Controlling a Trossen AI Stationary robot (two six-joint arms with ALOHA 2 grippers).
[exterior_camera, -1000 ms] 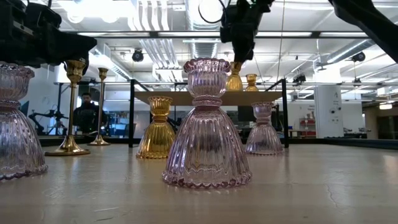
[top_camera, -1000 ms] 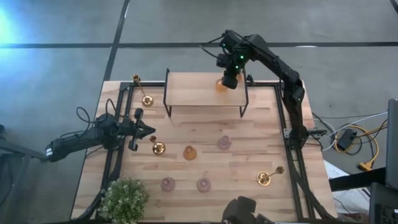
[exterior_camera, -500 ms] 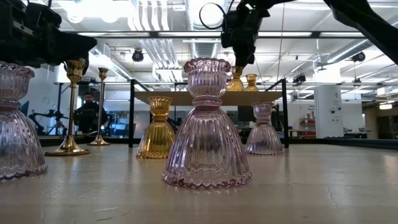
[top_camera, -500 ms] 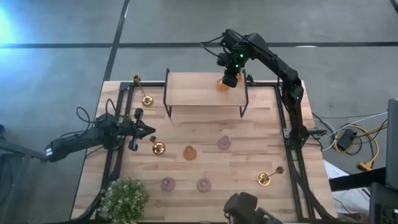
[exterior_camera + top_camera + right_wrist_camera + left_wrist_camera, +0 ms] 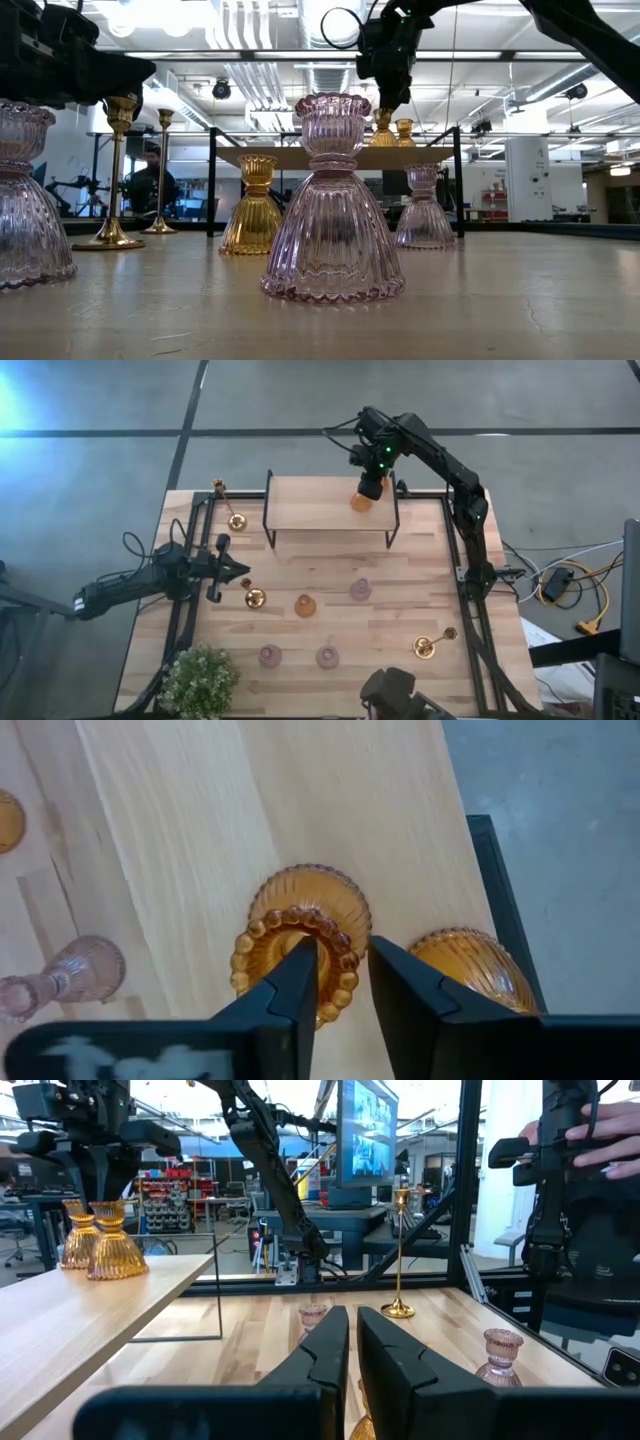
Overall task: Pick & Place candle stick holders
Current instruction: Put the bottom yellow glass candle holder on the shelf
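Two amber candle stick holders (image 5: 300, 935) (image 5: 470, 970) stand on their bases side by side at the right end of the raised wooden shelf (image 5: 320, 510). My right gripper (image 5: 340, 965) points down over one of them, open, one finger over its cup and one outside its beaded rim. On the table below stand gold holders (image 5: 255, 598) (image 5: 425, 647) (image 5: 237, 520), pink ones (image 5: 361, 590) (image 5: 270, 655) (image 5: 327, 656) and one amber holder (image 5: 305, 605). My left gripper (image 5: 243, 570) waits shut at the table's left, pointing level. My right gripper comes from above with the right side of the holder's beaded rim (image 5: 345, 958) between its two fingers, one over the cup's hollow, one outside. The holder stands upright on the shelf. Whether the fingers touch the rim, I cannot tell.
A green leafy plant (image 5: 200, 680) sits at the near left corner. The shelf's black frame legs (image 5: 268, 510) (image 5: 395, 520) stand on the table's far half. A person's hand (image 5: 600, 1130) holds a dark device beyond the table's near side.
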